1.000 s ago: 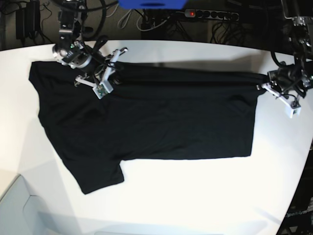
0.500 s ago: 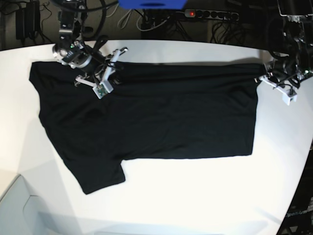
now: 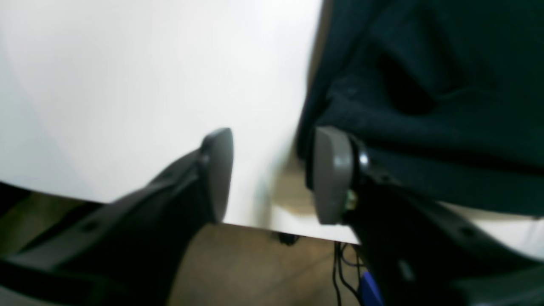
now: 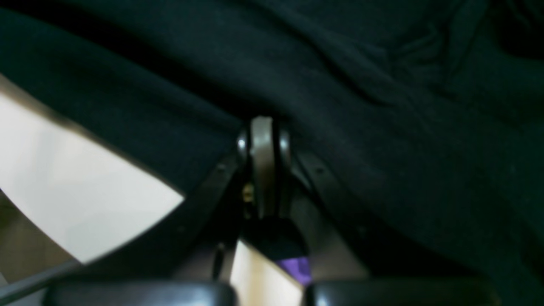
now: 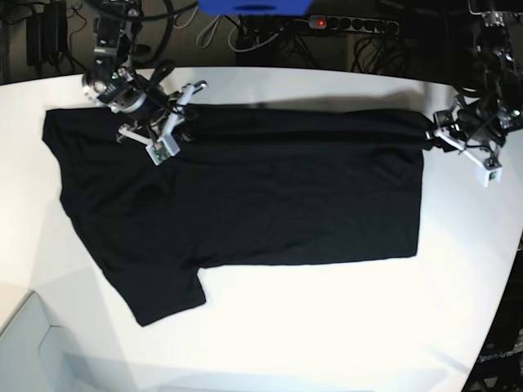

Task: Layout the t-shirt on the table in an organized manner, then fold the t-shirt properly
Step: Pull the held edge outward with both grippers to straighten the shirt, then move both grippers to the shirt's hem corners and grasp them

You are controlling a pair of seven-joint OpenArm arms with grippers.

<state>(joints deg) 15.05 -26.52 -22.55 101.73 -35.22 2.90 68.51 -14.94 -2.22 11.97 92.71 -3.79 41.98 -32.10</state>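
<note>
We found the left end effector (image 3: 272, 174) with its jaws apart, bare desk between them; one pad (image 3: 333, 174) sat against the hem edge of the t-shirt (image 5: 245, 204), nothing clamped. The right end effector (image 4: 263, 144) had its jaws pressed together on a fold of the t-shirt's black cloth at the far edge of the garment.

Taking the t-shirt as our landmark: it lay spread across the white desk (image 5: 327, 327), one sleeve pointing toward the near edge and a raised ridge of cloth running along its far side between the two end effectors. Bare desk lay in front of it. Behind it, past the curved desk edge, we saw dark floor, cables and a power strip (image 5: 351, 24) with a red light.

The base view gave us the whole garment and both arms; only the left wrist view showed the gap between the pads, and only the right wrist view showed a purple patch (image 4: 297, 267) beneath that end effector.
</note>
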